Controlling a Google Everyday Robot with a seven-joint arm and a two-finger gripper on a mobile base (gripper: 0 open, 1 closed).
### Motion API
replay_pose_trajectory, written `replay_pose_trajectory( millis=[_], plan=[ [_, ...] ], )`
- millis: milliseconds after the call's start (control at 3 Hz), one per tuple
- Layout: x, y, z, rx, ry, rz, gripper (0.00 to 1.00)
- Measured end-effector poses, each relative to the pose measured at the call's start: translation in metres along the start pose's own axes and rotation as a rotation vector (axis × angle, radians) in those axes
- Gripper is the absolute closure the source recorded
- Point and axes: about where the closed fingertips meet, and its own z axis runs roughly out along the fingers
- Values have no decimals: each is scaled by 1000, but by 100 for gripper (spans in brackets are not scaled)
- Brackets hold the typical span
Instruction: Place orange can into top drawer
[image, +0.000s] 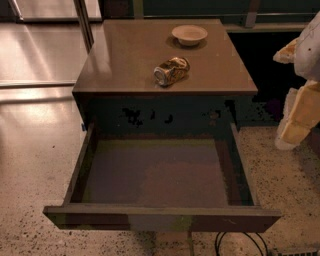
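Note:
The orange can (171, 70), dented, lies on its side on the cabinet top (125, 60), with its silver round end facing the front left. The top drawer (155, 172) is pulled fully out below the cabinet top, and its flat floor holds nothing. My gripper (298, 120), white and pale yellow, hangs at the right edge of the view. It is to the right of the cabinet, higher than the drawer, well apart from the can and holding nothing that shows.
A shallow beige bowl (189, 34) sits at the back of the cabinet top, behind the can. Speckled floor (35, 165) surrounds the cabinet. Black cables (235, 243) lie on the floor under the drawer front. A metal post (83, 22) stands at the back left.

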Motion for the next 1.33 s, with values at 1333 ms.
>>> replay_pose_trajectory(
  millis=[1333],
  plan=[
    [-32,-45,55,-53,-78,-103,0]
  ],
)
